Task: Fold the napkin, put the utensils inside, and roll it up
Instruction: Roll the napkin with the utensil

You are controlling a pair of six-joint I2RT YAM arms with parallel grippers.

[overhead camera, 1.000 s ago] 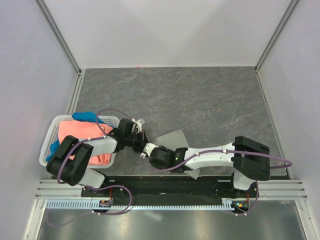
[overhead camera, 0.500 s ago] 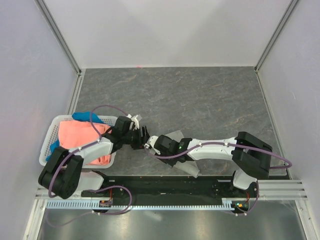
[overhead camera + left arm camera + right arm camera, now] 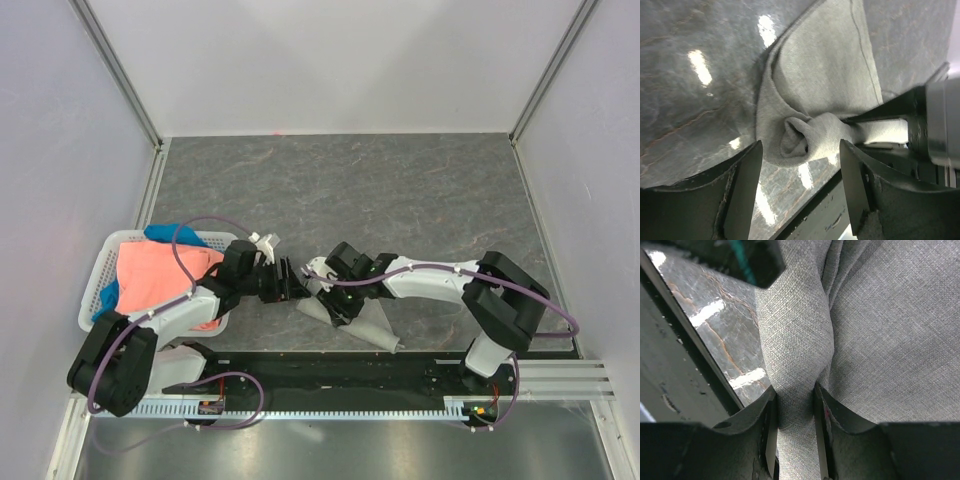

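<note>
The light grey napkin [image 3: 372,322] lies near the table's front edge, with one side rolled into a thick tube. My right gripper [image 3: 322,292] is shut on that rolled part [image 3: 796,365], a finger pressing each side of it. In the left wrist view the roll's open end [image 3: 802,136] faces my left gripper [image 3: 800,197], which stands open just short of it and holds nothing. The right gripper's fingers [image 3: 890,117] grip the roll further along. The utensils are hidden from every view.
A white basket [image 3: 95,290] at the left holds a coral-orange cloth [image 3: 160,275] and a blue cloth [image 3: 165,233]. The black front rail [image 3: 840,220] runs right beside the roll. Grey walls enclose the dark stone table [image 3: 400,190].
My left gripper has opened and let go of the roll's end. My right gripper has turned in place and closed on the rolled napkin.
</note>
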